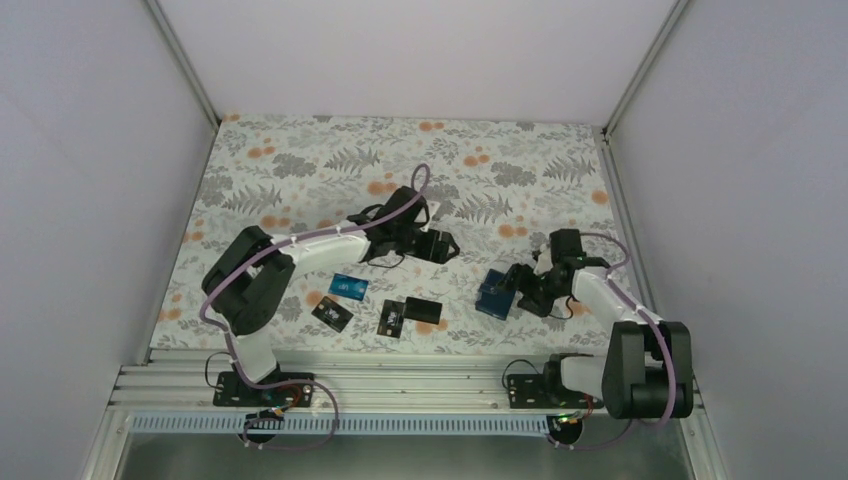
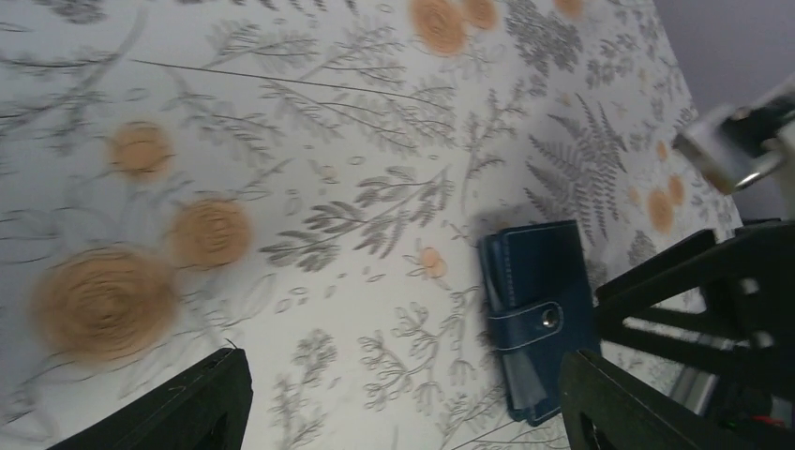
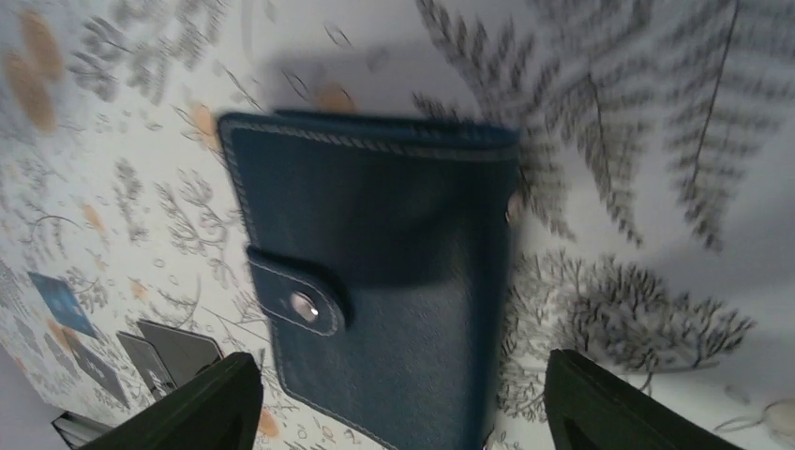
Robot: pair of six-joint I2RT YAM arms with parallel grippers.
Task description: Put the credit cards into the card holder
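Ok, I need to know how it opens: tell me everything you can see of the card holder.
The card holder is dark navy, leather-looking, with pale edge stitching and a strap fastened by a metal snap. It is folded shut, lying flat on the floral cloth at its right side, beneath the right gripper, jaws open; no contact shows.

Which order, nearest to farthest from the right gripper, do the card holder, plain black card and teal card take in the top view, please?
1. card holder, beside the right gripper.
2. plain black card, near centre.
3. teal card, farther left.
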